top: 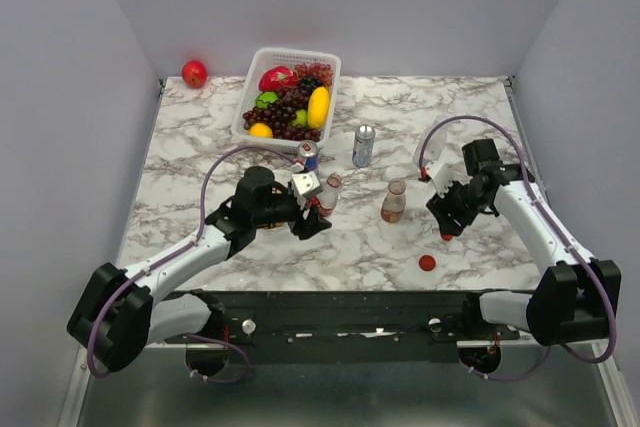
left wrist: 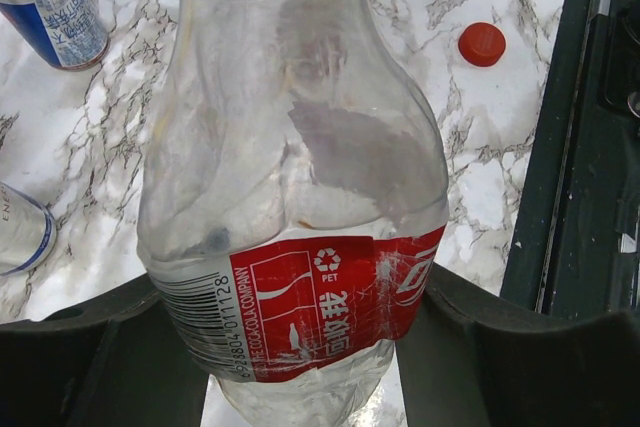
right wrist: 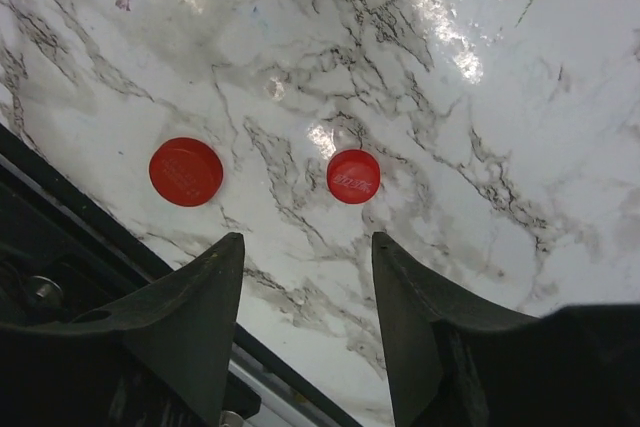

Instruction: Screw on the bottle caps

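My left gripper (top: 312, 215) is shut on a short clear bottle with a red label (top: 328, 193), held upright above the marble table; the bottle fills the left wrist view (left wrist: 300, 147) between the dark fingers (left wrist: 100, 347). A second short bottle (top: 394, 202) stands uncapped at the centre. A taller clear bottle (top: 424, 155) stands behind my right arm. My right gripper (top: 447, 223) is open and empty, hovering just above a red cap (right wrist: 353, 176). Another red cap (right wrist: 186, 171) lies nearer the front edge (top: 427, 263). Both caps show in the left wrist view (left wrist: 481, 43). The whitish cap is out of view.
A silver-blue can (top: 363, 145) and a second can (top: 307, 155) stand behind the bottles. A white basket (top: 250, 97) of fruit sits at the back, and a red apple (top: 194, 73) in the back left corner. The black frame (top: 340, 307) runs along the front edge.
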`<state>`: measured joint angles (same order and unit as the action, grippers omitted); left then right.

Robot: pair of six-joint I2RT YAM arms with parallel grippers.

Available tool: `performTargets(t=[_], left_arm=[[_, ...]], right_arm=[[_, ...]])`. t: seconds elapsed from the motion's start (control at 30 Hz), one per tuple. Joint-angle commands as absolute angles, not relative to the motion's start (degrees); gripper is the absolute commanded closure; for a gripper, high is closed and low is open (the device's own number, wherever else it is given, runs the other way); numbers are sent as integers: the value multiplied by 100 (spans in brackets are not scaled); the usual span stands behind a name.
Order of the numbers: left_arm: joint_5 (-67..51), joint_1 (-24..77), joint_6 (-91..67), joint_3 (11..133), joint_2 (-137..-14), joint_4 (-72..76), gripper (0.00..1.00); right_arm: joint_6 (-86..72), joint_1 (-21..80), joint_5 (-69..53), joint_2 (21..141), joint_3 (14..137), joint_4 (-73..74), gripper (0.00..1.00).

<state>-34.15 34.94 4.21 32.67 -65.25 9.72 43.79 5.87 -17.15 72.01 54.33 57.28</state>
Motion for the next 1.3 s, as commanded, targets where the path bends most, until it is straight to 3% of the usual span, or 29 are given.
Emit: performTargets(t=[0.0, 0.83, 1.27], left_arm=[[-3472, 3472, 316, 3384, -6565, 915, 100], [-3419, 3472, 457, 3524, -6697, 756, 100], [-3410, 3472, 448, 3525, -6732, 791, 100]], right_arm=[[4684, 562, -1442, 7225, 4791, 4756, 35], [4948, 554, -879, 7919, 4280, 3850, 40], [4948, 554, -932, 8165, 4298, 3788, 47]])
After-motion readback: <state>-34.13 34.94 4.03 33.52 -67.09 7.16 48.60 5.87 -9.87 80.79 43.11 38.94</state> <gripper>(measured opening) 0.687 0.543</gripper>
